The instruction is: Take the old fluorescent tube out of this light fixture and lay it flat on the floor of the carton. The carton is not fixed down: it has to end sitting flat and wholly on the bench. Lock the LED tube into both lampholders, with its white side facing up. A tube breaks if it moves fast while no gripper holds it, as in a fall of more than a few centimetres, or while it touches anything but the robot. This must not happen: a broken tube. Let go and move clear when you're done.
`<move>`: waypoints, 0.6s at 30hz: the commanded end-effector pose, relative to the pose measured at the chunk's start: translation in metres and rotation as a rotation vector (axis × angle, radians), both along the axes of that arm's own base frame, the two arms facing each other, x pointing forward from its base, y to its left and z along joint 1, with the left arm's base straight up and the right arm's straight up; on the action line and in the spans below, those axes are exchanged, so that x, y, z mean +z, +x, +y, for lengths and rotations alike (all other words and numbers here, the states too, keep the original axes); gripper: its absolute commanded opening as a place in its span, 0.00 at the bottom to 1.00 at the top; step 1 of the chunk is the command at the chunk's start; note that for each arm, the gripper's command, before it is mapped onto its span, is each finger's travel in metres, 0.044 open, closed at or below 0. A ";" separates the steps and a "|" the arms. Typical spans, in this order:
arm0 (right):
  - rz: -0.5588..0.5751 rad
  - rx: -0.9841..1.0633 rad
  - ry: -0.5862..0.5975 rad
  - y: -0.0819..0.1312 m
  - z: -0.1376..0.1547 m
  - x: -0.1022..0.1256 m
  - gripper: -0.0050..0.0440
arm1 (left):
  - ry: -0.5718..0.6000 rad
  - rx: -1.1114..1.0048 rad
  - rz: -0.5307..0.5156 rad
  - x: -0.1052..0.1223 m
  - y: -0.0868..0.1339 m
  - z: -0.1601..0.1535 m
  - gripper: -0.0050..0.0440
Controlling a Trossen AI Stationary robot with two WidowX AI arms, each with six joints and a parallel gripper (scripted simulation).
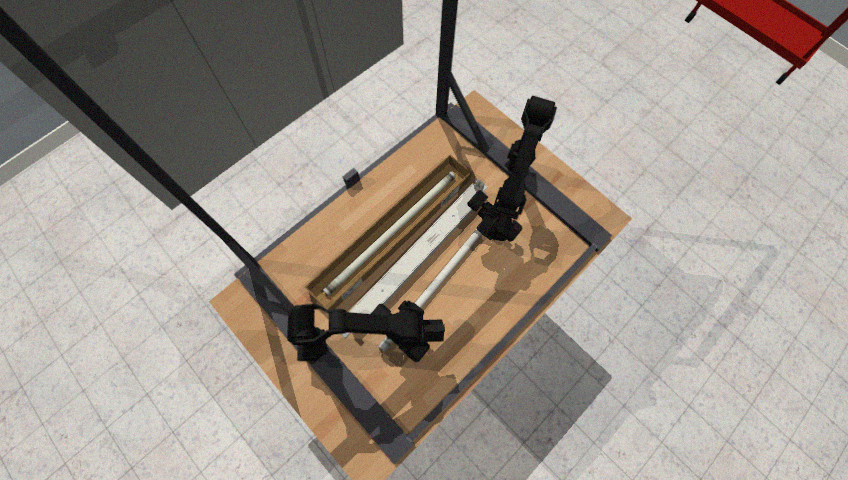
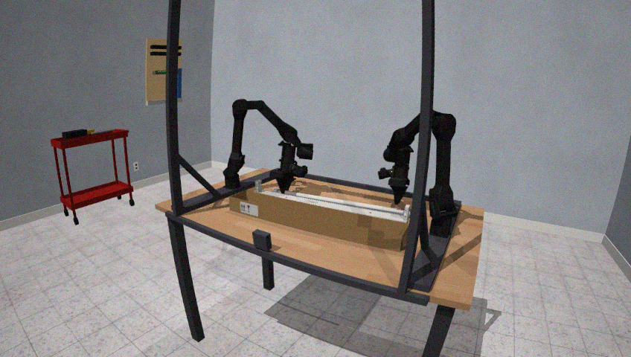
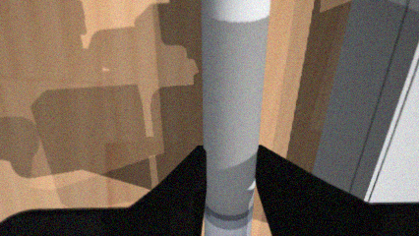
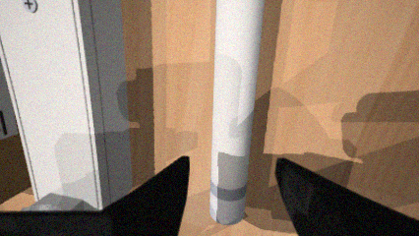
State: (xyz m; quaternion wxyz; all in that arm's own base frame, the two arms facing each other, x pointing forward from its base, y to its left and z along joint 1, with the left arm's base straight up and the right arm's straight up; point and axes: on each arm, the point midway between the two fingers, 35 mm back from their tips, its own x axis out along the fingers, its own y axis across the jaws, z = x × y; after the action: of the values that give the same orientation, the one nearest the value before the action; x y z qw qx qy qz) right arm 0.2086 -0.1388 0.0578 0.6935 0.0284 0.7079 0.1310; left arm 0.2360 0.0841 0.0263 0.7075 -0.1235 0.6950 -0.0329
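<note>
As viewed from the exterior side, the nearest item noted is a small dark block (image 1: 351, 177) (image 2: 262, 239) at the frame rail. Behind it the long cardboard carton (image 1: 380, 227) (image 2: 327, 221) sits on the wooden tabletop (image 1: 368, 208) (image 2: 300, 248) (image 3: 49, 197) (image 4: 187, 88), a printed label (image 2: 248, 208) on its near face. The old fluorescent tube (image 1: 389, 233) lies lengthwise inside the carton, between its long walls.

Just beyond the carton, and roughly parallel to it, stands the white light fixture (image 1: 428, 240) (image 2: 327, 205) (image 3: 403, 143) (image 4: 54, 98), lampholders at its ends and no tube in them. On the far side of the fixture the LED tube (image 1: 449, 267) (image 3: 231, 98) (image 4: 236, 98) is located, apart from the fixture and outside both lampholders.

The left gripper (image 1: 490, 231) (image 2: 283, 192) (image 3: 228, 153) is closed around the LED tube near one end, a finger on each side. The right gripper (image 1: 410, 336) (image 2: 398, 202) (image 4: 232, 164) is partly open at the opposite end; the tube shows between its fingers with a gap on either side, so it holds nothing. Which way the tube's white side faces cannot be fully established.

Farther off, a red cart (image 1: 767, 29) (image 2: 88, 137) stands on the tiled floor, and a tan board (image 2: 157, 88) hangs on the wall.
</note>
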 end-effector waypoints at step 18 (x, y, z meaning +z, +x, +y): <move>-0.052 0.006 -0.386 -0.004 0.020 0.008 0.57 | 0.002 -0.004 -0.017 0.003 0.003 0.000 0.25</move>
State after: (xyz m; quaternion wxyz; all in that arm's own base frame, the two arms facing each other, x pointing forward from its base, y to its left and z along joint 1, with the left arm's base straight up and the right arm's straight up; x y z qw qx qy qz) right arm 0.2034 -0.1201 0.0655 0.6939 -0.0824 0.7145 0.0343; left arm 0.2360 0.0841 0.0263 0.7075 -0.1235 0.6950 -0.0329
